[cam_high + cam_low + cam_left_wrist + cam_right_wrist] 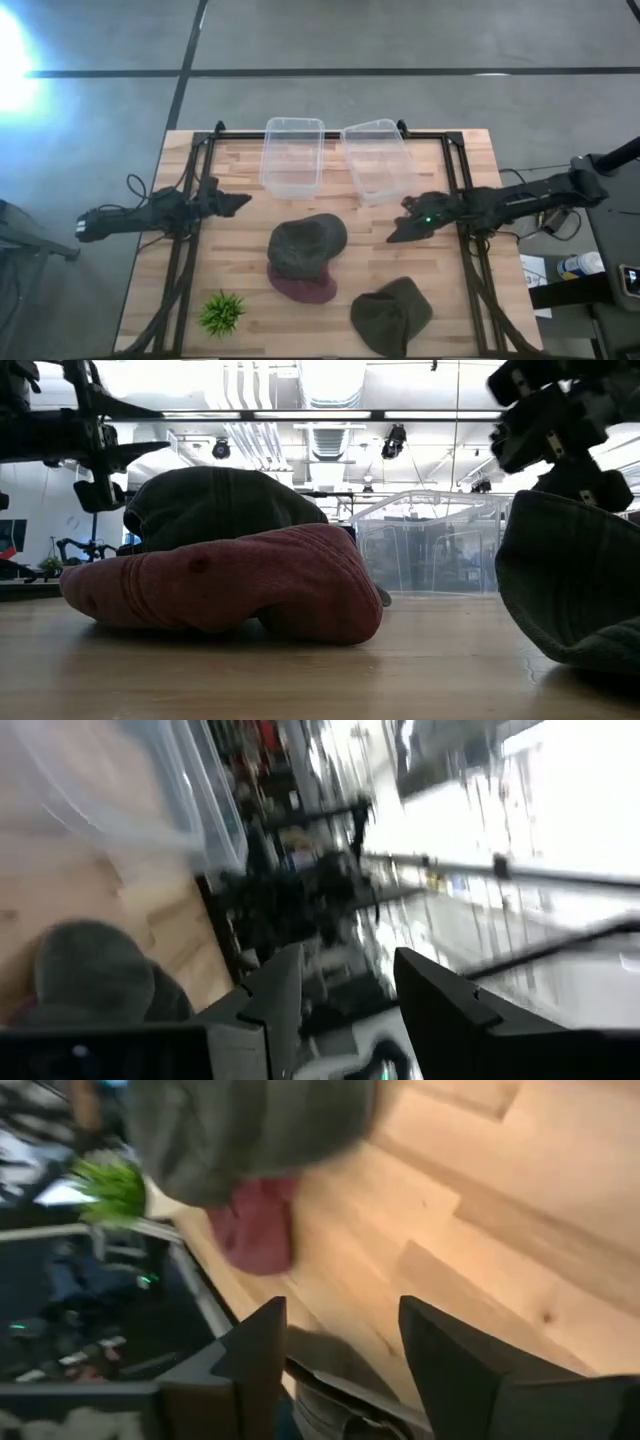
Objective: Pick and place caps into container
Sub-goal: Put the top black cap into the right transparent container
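A dark olive-grey cap (306, 245) lies on top of a maroon cap (303, 288) at the table's middle. A second olive-grey cap (391, 314) lies near the front right. Two clear tubs (292, 155) (378, 160) stand at the far side. My left gripper (243, 203) hangs open and empty over the table's left part. My right gripper (397, 234) hangs open and empty to the right of the stacked caps, its fingers (340, 1350) apart above bare wood.
A small green spiky plant (221, 312) stands at the front left. Black frame rails (190, 240) run along the table's left and right sides. Bare wood lies between the caps and the tubs.
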Controlling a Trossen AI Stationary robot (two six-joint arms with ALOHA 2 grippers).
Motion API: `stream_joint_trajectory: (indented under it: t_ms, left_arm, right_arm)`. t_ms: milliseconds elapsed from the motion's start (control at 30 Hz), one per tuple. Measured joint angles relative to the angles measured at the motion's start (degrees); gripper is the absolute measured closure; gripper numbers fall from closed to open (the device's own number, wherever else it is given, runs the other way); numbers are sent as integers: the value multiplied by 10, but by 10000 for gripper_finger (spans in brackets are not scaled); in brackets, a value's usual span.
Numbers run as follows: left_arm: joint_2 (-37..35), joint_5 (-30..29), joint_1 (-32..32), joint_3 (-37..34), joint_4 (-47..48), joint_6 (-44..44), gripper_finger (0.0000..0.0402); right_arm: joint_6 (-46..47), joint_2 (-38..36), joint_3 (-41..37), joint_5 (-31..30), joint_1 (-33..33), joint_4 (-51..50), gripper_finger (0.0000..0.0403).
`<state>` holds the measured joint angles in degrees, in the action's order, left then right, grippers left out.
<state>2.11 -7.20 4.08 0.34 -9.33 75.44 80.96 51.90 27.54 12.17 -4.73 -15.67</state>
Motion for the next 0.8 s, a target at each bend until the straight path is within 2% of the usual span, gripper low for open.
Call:
stream_joint_trajectory:
  t_ms: [100,267,367,467,533,667,800]
  left_arm:
    - [1,-36,0,1,-16,25,246]
    - [28,54,-9,48,-2,-21,251]
    - [70,92,-21,110,87,-58,261]
    - [149,109,-42,183,208,-101,278]
    - [215,111,-63,228,250,-140,290]
    - [359,105,-117,299,260,-238,309]
    - [489,69,-173,368,283,-345,323]
  right_arm:
    - [6,67,16,4,0,15,201]
    - [21,163,28,-3,0,107,200]
    - [42,220,26,-5,-6,201,200]
    - [63,280,23,-11,-24,292,200]
    - [76,317,24,-26,-40,341,199]
    - [100,368,34,-73,-70,376,199]
    - [123,396,39,-130,-87,393,199]
